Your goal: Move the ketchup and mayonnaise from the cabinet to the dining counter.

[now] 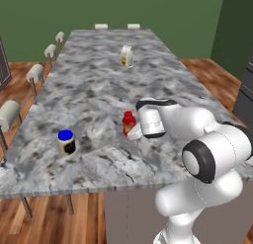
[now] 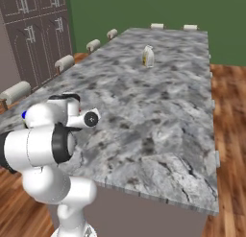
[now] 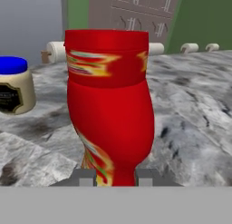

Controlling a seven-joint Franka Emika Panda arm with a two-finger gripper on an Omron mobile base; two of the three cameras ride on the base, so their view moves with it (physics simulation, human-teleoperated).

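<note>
Near edge of the counter: you have the long grey-white marbled stone dining counter (image 1: 99,80) in front of you, and the two-finger gripper (image 3: 115,177) sits low over it, beside the front edge.
Pincer state: the fingers are closed on the base of the small red squeeze bottle of ketchup (image 3: 108,105), one dark tip on each side of its narrow bottom in the hand view.
Ketchup position: in the left base view its red cap (image 1: 129,117) shows just left of the white hand, upright, with its base hidden by the hand, so you cannot tell from there whether it touches the stone.
Mayonnaise position: the short squat jar of mayonnaise (image 1: 66,142) with the bright blue lid already stands on the same counter, to the ketchup's left and apart from it.
Other item: a small cream carton (image 1: 127,56) stands far up the counter; it plays no part.
Step in hand: setting the ketchup down, by the look of it.
How to do it well: lower until the base rests flat, keep the bottle upright, then part the fingers slowly and lift straight away so neither tip drags it over.
Watch for: the tall bottle, gripped low, could tip; leave room from the jar.
Progress: nearly complete once the bottle stands free.
</note>
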